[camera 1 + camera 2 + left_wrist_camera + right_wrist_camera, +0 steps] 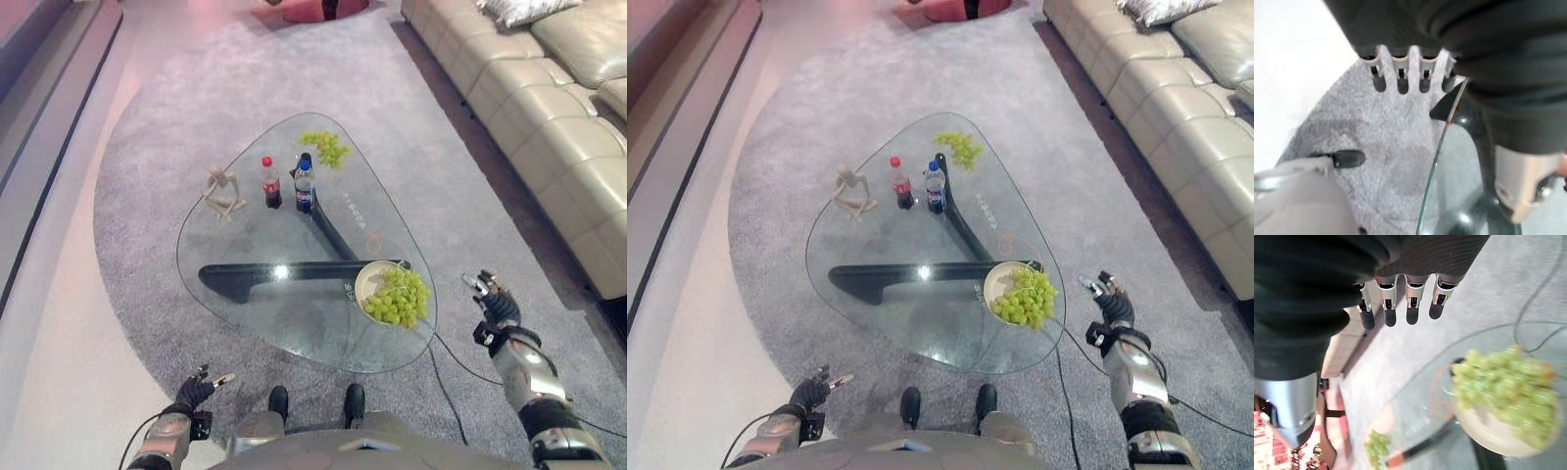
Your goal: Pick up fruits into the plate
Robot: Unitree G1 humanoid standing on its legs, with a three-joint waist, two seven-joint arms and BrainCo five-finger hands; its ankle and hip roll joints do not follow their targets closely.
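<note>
A white plate (365, 278) stands at the near right corner of the glass table (255, 323); a large bunch of green grapes (400, 297) lies on it and hangs over its right rim. A second, smaller bunch of green grapes (326, 148) lies on the glass at the table's far end. My right hand (495, 304) hovers open over the rug, just right of the plate and apart from it, holding nothing. My left hand (194, 390) is low at the near left, short of the table's edge, fingers (1410, 68) straight and empty.
A cola bottle (271, 183) and a blue-labelled bottle (304, 186) stand upright mid-table before the far grapes, with a wooden figure (224, 193) to their left. A cream sofa (558, 108) runs along the right side. Grey rug (147, 176) surrounds the table.
</note>
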